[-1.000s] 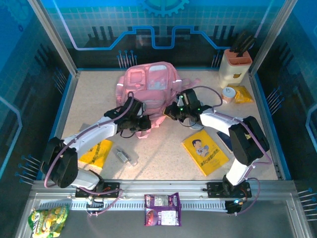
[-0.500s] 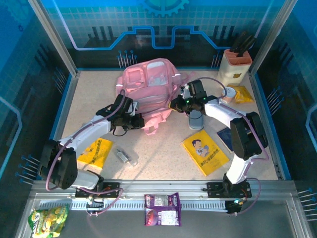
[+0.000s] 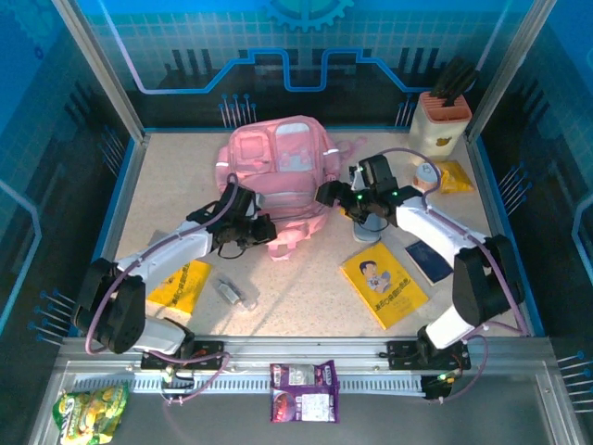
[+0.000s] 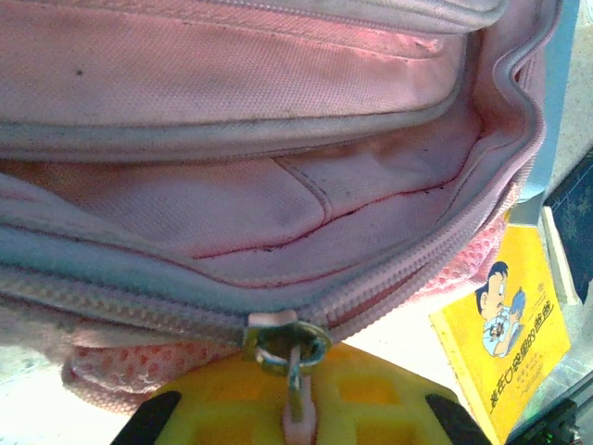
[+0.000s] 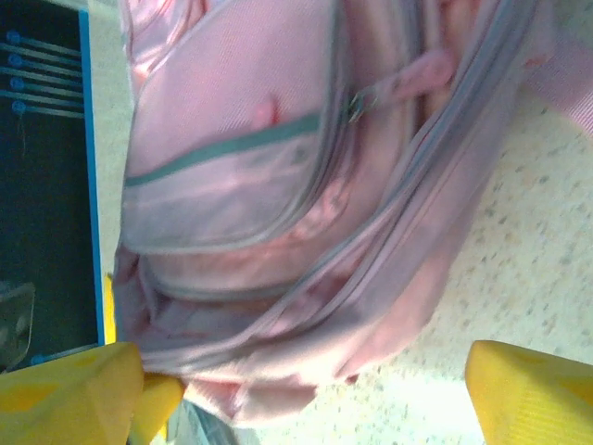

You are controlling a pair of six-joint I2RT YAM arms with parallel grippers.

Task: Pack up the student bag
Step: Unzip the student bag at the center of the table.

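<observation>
Lying on the counter [image 3: 306, 278] toward its far side, the bag [image 3: 278, 167] has the left jaws at its near edge and the right jaws just beside its right flank. Left wrist view: left jaws pressed together, pinching the zipper pull [image 4: 287, 348]. Right wrist view: right jaws spread wide, bag before them.

My left end effector [image 3: 262, 229] reaches toward 2 o'clock, clamped tight; my right end effector [image 3: 326, 195] points toward 10 o'clock, spread wide.
</observation>
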